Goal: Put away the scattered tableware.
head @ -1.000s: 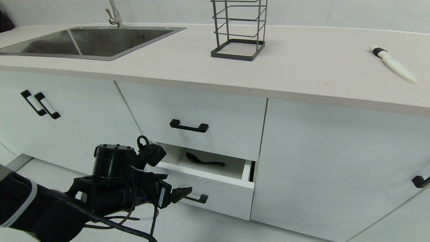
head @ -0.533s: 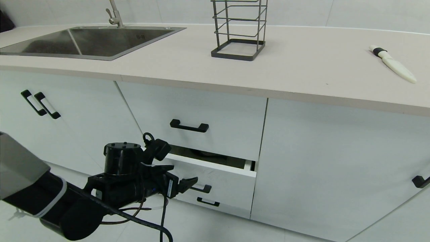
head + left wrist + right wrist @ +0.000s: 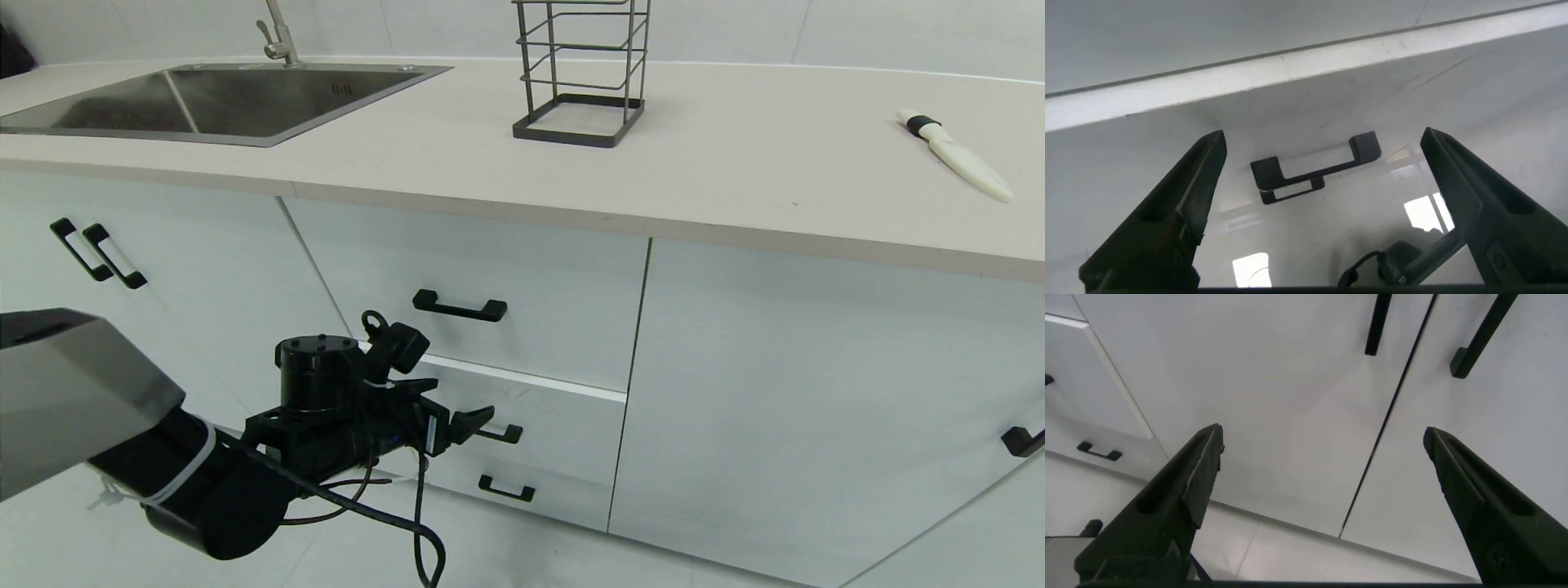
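A white knife with a black band [image 3: 955, 155] lies on the counter at the far right. Low in front of the cabinets, my left gripper [image 3: 482, 420] is open, its fingertips at the black handle [image 3: 502, 433] of the middle drawer [image 3: 539, 404], which is shut flush. From the left wrist, that handle [image 3: 1315, 167] sits ahead between the spread fingers [image 3: 1184, 204] of the left gripper [image 3: 1323, 139]. My right gripper [image 3: 1323, 434] is open with nothing in it and faces white cabinet doors.
A black wire rack [image 3: 581, 73] stands at the back middle of the beige counter [image 3: 735, 163]. The steel sink [image 3: 212, 94] with its tap is at the back left. Other drawers have black handles above [image 3: 459, 308] and below [image 3: 506, 490].
The middle drawer slid from open, with a black utensil showing inside, to fully shut. My left arm moved forward toward the cabinet with it.
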Motion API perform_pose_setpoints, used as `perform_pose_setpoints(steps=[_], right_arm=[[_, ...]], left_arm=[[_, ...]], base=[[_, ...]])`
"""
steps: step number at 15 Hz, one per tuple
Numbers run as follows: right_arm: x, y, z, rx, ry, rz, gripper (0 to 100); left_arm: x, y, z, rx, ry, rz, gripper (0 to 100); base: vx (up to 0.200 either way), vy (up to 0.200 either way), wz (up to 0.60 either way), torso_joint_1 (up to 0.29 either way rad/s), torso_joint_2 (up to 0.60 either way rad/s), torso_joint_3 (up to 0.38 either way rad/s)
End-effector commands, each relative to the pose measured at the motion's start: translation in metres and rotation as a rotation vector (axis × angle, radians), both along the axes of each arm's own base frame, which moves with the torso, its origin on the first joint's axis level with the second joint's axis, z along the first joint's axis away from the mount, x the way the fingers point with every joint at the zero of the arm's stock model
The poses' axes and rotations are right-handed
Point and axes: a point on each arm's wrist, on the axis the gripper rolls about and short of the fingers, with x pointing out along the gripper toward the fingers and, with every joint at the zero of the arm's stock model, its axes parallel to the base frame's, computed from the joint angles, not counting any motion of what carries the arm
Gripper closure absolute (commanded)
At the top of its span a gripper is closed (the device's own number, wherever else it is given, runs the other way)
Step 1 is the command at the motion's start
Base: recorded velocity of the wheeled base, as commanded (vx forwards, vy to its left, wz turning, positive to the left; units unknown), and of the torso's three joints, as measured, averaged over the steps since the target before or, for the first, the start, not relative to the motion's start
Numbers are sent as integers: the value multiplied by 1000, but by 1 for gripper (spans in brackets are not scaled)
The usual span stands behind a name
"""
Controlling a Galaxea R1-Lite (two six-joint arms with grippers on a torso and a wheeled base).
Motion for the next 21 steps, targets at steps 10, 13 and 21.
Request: perform_pose_setpoints(steps=[10, 13, 21], right_arm=[[0, 0, 0, 59, 0, -6, 0], [0, 0, 0, 61, 0, -6, 0], [0, 0, 0, 61, 0, -8, 0]], left_arm=[[-131, 43, 42, -67, -185, 11, 0], [-194, 63, 79, -166, -414, 30, 0], [-328, 101, 76, -145, -642, 216, 0]], base=[[0, 0, 0, 0, 0, 0], [0, 0, 0, 0, 0, 0], [0, 0, 0, 0, 0, 0]])
